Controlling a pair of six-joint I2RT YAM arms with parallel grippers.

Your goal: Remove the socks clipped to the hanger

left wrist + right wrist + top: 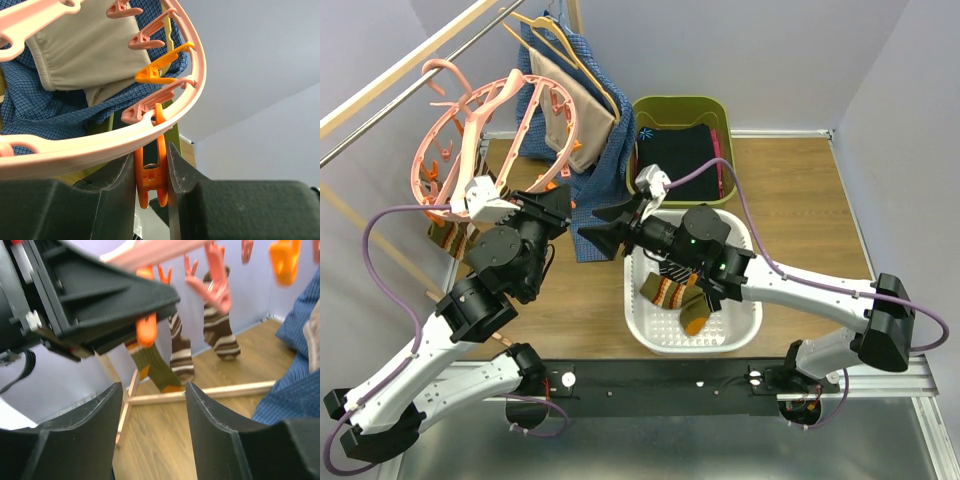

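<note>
Left gripper (151, 160) is pinching an orange clip (149, 192) on the hanger (75, 152) rim; right gripper (153, 405) is hovering, jaws apart and empty, facing hanging socks (180, 350).

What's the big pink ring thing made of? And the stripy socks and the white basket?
The hanger looks like plastic: smooth, a bit shiny, with moulded spokes. The socks look like soft knitted fabric, hanging limp with stripes, though that view is blurry. The white basket seems plastic too: stiff, with slotted moulded walls.
</note>
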